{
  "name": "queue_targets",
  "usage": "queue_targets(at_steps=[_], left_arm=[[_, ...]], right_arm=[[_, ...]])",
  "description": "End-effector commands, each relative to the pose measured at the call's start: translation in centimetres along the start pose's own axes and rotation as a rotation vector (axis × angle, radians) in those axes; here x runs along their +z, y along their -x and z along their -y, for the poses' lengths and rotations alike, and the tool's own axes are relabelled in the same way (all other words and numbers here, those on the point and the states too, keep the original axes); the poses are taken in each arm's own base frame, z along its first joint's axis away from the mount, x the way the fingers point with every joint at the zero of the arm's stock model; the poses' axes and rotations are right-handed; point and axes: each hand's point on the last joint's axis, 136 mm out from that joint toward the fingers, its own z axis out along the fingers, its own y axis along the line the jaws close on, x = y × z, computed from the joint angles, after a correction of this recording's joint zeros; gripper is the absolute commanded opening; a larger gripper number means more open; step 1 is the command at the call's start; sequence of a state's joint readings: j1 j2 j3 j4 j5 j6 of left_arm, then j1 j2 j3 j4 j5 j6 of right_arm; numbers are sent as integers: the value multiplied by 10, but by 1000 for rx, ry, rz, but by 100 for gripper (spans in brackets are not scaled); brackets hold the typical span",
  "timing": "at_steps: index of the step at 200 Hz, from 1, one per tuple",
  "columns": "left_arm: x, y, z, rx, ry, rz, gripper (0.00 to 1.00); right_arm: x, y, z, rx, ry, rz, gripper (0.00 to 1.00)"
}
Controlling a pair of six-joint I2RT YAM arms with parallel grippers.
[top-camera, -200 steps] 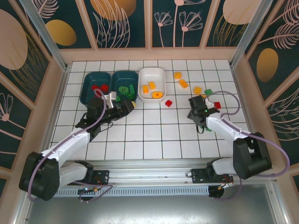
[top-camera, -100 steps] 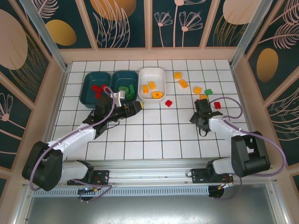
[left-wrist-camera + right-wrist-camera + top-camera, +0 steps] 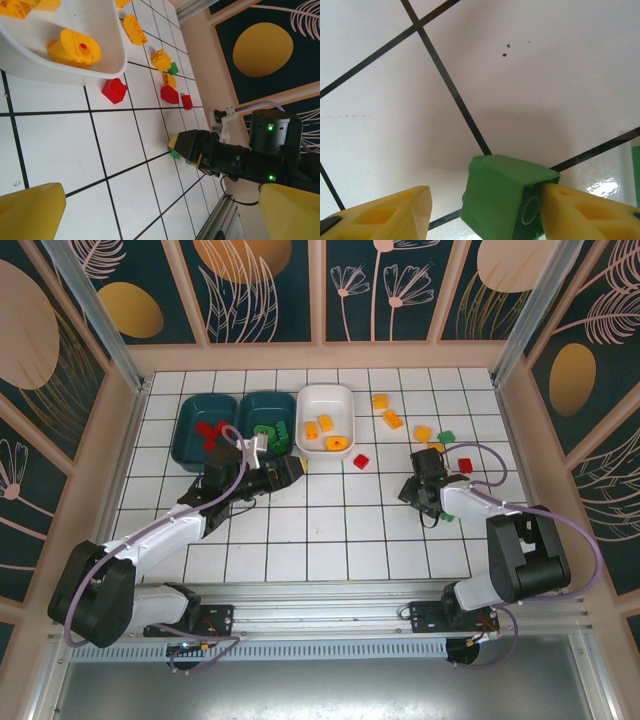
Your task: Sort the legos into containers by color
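The green lego (image 3: 502,210) sits on the table (image 3: 560,75) at four o'clock from the white tray (image 3: 343,405), between the parted fingers (image 3: 385,215) of the right gripper (image 3: 485,202), one finger touching, so I think it should centre, then close squarely before lifting.

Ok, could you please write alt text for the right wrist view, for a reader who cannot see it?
A green lego sits between the right gripper's open yellow fingers on the white tiled table. One finger touches it; the other stands apart.
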State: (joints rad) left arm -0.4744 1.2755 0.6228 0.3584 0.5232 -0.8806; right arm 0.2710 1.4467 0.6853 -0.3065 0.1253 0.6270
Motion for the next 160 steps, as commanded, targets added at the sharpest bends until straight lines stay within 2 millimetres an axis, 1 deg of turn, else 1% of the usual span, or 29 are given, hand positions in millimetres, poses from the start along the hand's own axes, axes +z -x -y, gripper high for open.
queue_targets(at_steps=[1, 15, 27, 39, 54, 65, 79, 94, 104, 116, 124, 132, 140, 151, 152, 153, 154, 160], left_arm=[[5, 5, 7, 36, -29, 10, 98], [5, 5, 7, 37, -28, 10, 98], [4, 4, 6, 39, -25, 9, 98], [4, 4, 5, 42, -19, 9, 99], [3, 3, 3, 44, -7, 10, 99], [3, 3, 1, 44, 2, 12, 98], [3, 4, -1, 47, 10, 14, 99], [2, 6, -3, 50, 32, 25, 98], [1, 12, -5, 53, 63, 46, 99], [-4, 23, -12, 56, 132, 88, 98], [-11, 32, -22, 47, 205, 126, 99], [-22, 46, -32, 27, 279, 179, 99], [-37, 61, -45, -13, 344, 245, 99], [-60, 77, -65, -98, 410, 335, 98], [-63, 79, -68, -108, 417, 343, 99], [-65, 80, -70, -114, 422, 352, 98], [-68, 81, -72, -125, 428, 360, 98], [-80, 88, -83, -174, 454, 405, 99]], right_arm=[[7, 3, 2, -11, -28, -10, 58], [13, 2, 3, -25, -45, -28, 57], [19, 1, 3, -35, -57, -40, 54], [23, 1, 3, -44, -68, -49, 48], [25, 2, 4, -44, -76, -43, 39], [25, 3, 3, -46, -68, -34, 33], [22, 5, 0, -53, -62, -26, 28], [15, 9, -7, -74, -56, 0, 27], [8, 13, -15, -97, -50, 22, 26], [-4, 19, -31, -124, -29, 49, 26], [-15, 23, -48, -145, -1, 73, 26], [-27, 28, -68, -172, 30, 103, 26], [-40, 32, -93, -204, 71, 137, 26], [-57, 36, -134, -259, 161, 179, 26], [-56, 34, -135, -265, 163, 177, 26], [-59, 37, -140, -264, 174, 187, 26], [-59, 33, -143, -276, 180, 184, 26], [-68, 31, -170, -309, 240, 200, 26]])
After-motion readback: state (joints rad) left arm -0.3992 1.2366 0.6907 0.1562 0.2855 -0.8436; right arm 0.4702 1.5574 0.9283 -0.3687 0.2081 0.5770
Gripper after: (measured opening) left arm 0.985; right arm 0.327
